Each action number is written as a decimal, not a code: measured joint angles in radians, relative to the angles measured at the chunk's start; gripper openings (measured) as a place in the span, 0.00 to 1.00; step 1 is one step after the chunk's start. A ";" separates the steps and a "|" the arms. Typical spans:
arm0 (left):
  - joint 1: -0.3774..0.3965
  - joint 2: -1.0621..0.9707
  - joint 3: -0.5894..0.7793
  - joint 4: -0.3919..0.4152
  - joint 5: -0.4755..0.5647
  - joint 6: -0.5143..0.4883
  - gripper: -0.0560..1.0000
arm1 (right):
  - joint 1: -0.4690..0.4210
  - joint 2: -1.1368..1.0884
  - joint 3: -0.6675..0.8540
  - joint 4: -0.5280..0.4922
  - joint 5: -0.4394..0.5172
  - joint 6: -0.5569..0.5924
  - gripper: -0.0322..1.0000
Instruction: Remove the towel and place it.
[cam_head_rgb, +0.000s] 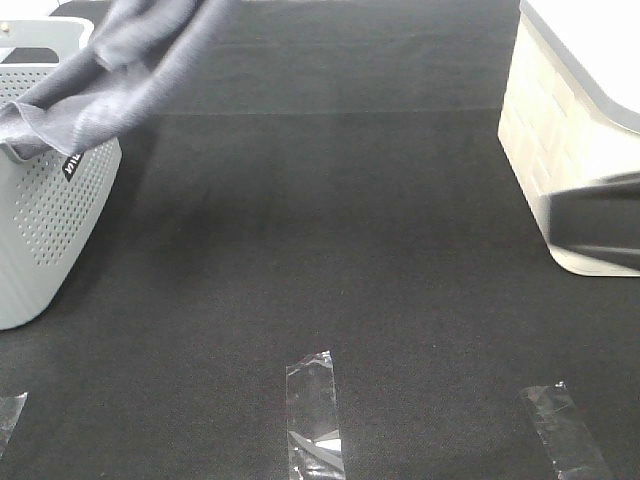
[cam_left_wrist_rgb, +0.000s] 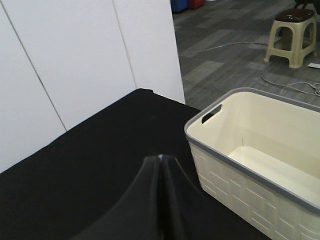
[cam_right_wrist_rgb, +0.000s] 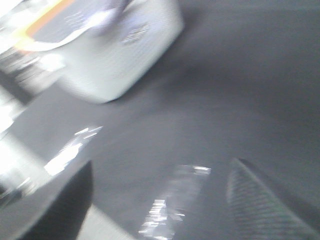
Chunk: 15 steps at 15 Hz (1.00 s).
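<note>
We see the towel (cam_head_rgb: 130, 60) at the far left of the high view. It is bunched and lifted, and it runs up out of the top of the picture. Its lower hem is draped on the rim of the grey basket (cam_head_rgb: 40, 220), with a corner hanging down the outside wall. What holds its upper end is out of the picture.

In the left wrist view, the left gripper (cam_left_wrist_rgb: 160, 165) has its jaws pressed flat together, with only a thin seam between them. We cannot tell whether cloth is pinched there. It hangs above the black table (cam_left_wrist_rgb: 75, 185), and the cream basket (cam_left_wrist_rgb: 225, 155) with its grey rim sits just beyond it.

The right wrist view is badly smeared. Even so, the right gripper (cam_right_wrist_rgb: 160, 200) is spread wide, its two fingers far apart over the table, with a strip of clear tape (cam_right_wrist_rgb: 172, 200) below it.

In the high view there is a dark blur against the cream basket's near corner on the right. Two more tape strips (cam_head_rgb: 313, 410) lie along the front of the table.
</note>
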<state>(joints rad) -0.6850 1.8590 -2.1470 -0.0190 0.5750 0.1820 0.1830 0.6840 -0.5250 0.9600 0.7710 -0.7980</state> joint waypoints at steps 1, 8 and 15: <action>-0.013 0.024 0.000 0.001 -0.018 0.000 0.05 | 0.030 0.080 -0.006 0.053 -0.004 -0.097 0.66; -0.031 0.123 0.000 0.001 -0.166 -0.067 0.05 | 0.320 0.562 -0.307 0.106 -0.169 -0.275 0.62; -0.045 0.099 0.000 0.004 -0.174 -0.068 0.05 | 0.490 0.893 -0.502 0.218 -0.409 -0.295 0.61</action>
<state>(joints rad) -0.7300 1.9580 -2.1470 -0.0150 0.4010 0.1140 0.6730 1.5770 -1.0270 1.1780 0.3620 -1.0930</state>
